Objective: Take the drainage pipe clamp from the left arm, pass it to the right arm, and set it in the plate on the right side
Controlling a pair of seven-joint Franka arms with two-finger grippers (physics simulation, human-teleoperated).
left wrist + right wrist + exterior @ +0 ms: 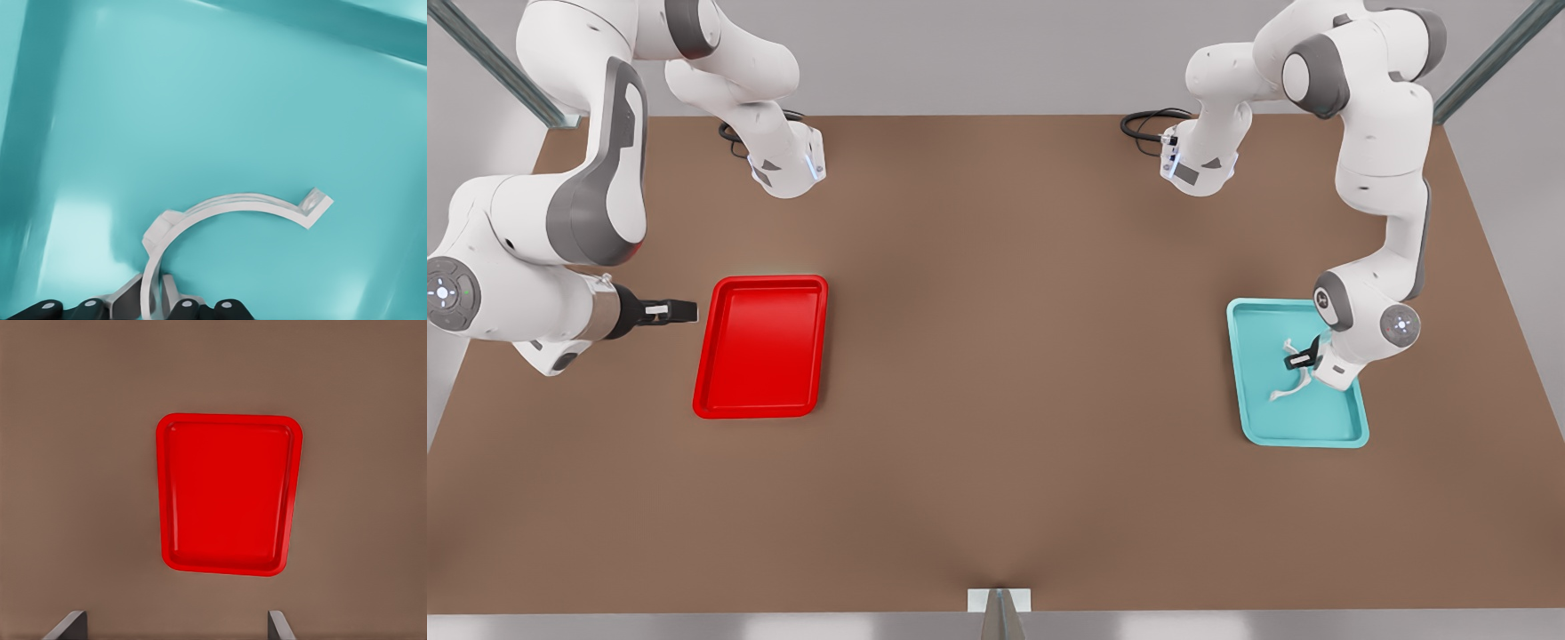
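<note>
The drainage pipe clamp, a thin white half-ring with bent feet, is in the teal tray at the front view's right. My left gripper is down in that tray. In the left wrist view its two pads sit tight on either side of one end of the clamp, so my left gripper is shut on it. The red plate lies at the front view's left and holds nothing. My right gripper hovers just beside its outer edge, open, looking down on the plate.
The brown table stretches wide between the two trays. Both arm bases stand at the far edge, each with a black cable. Metal frame posts rise at the back corners.
</note>
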